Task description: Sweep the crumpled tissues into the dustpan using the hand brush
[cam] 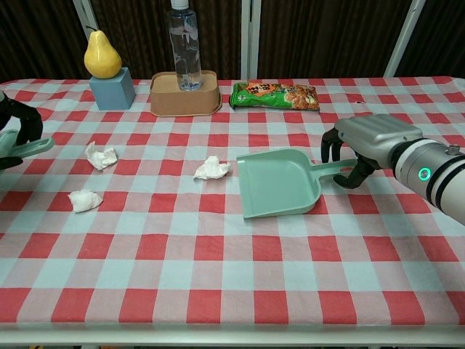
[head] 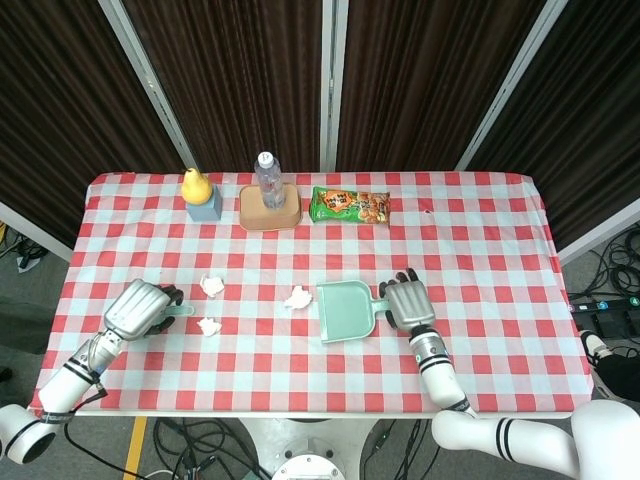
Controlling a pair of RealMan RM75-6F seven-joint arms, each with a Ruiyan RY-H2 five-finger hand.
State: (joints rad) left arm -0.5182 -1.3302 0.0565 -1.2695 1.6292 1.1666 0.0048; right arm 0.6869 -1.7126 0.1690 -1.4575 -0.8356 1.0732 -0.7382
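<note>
three crumpled tissues on the checked worktop [cam: 218,291]: nearest tissue [cam: 85,200] at left, second tissue [cam: 101,155] behind it, third tissue [cam: 211,168] just left of the green dustpan [cam: 280,183]. right hand [cam: 363,145] w/ fingers clamped round dustpan handle. left hand [head: 140,308] grips the hand brush [cam: 22,149] at left edge. far back: pear [cam: 102,55] on blue block [cam: 112,88], water bottle [cam: 184,47] in tan tray [cam: 185,98], snack pkt [cam: 275,95].
</note>
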